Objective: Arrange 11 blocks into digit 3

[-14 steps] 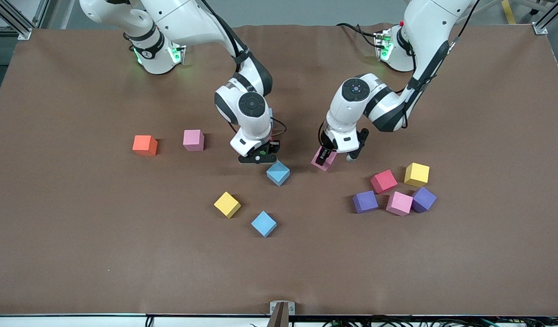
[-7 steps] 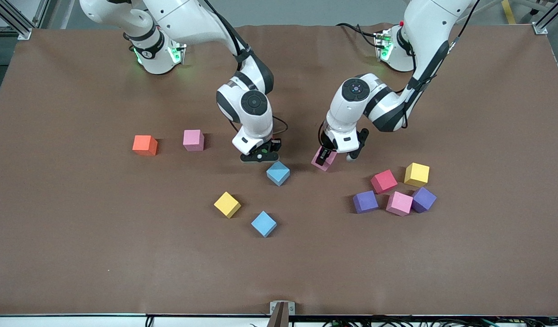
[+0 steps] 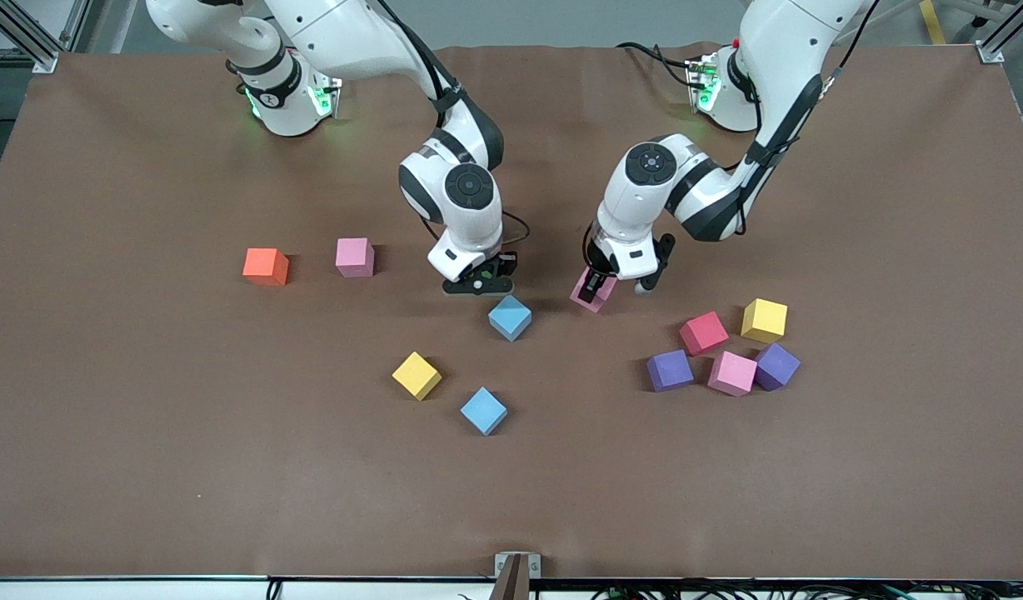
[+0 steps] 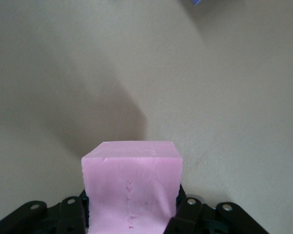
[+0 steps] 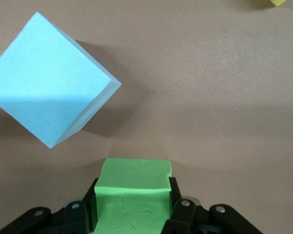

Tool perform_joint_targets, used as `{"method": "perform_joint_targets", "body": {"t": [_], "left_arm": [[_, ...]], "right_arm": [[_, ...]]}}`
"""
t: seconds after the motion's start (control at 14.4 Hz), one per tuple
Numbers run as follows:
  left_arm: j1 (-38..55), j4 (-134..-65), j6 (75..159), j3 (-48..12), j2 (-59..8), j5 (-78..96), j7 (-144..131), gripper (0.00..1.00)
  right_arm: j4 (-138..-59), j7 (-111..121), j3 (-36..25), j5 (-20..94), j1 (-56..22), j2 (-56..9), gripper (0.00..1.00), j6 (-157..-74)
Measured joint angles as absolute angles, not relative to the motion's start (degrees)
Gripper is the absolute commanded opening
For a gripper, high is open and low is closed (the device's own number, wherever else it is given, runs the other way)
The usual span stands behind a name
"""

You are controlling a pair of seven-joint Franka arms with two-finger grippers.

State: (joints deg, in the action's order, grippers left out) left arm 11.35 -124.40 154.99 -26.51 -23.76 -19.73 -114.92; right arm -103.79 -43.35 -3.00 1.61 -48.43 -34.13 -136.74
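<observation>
With my left gripper clamped on a pink cube and my right gripper on a green cube over mid-table beside a blue cube, I should lower both squarely, faces flush.

The desk is covered edge to edge by a brown mat. Lying directly on it:

- Orange cube and pink cube, side by side but apart, toward the right arm's end.
- Blue cube near the middle; a yellow cube and a second blue cube nearer the front camera, all three separate and turned at an angle.
- Cluster toward the left arm's end: red cube, second yellow cube, purple cube, second pink cube, second purple cube. That pink cube touches the purple cube beside it at the left arm's end.

Both arm bases stand on the desk's edge farthest from the front camera.
</observation>
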Motion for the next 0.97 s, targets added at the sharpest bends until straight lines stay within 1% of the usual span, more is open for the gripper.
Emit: {"method": "perform_joint_targets", "body": {"t": [0.14, 0.42, 0.49, 0.56, 0.62, 0.97], "left_arm": [[12.0, -124.7, 154.9, -26.9, -23.8, -19.7, -117.3, 0.41], [12.2, -124.9, 154.9, -26.9, -23.8, -19.7, -119.0, 0.41], [12.2, -124.9, 154.9, -26.9, -23.8, -19.7, -119.2, 0.41], [12.3, -124.9, 154.8, -26.9, -23.8, -19.7, -119.4, 0.41], [12.5, -124.9, 154.7, -26.9, -23.7, -19.7, -119.7, 0.41], [12.9, -124.9, 154.2, -26.9, -23.6, -19.7, -121.0, 0.41]], "right_arm": [[-103.8, -43.4, -3.0, 1.6, -48.4, -34.1, 0.02, -136.7], [-103.8, -43.4, -3.0, 1.6, -48.5, -34.1, 0.06, -136.7], [-103.8, -43.4, -3.0, 1.6, -48.5, -34.1, 0.13, -136.7], [-103.8, -43.4, -3.0, 1.6, -48.5, -34.1, 0.31, -136.7], [-103.8, -43.4, -3.0, 1.6, -48.5, -34.1, 0.99, -136.7], [-104.2, -43.3, -2.9, 2.0, -48.7, -34.5, 1.0, -134.3]]}}
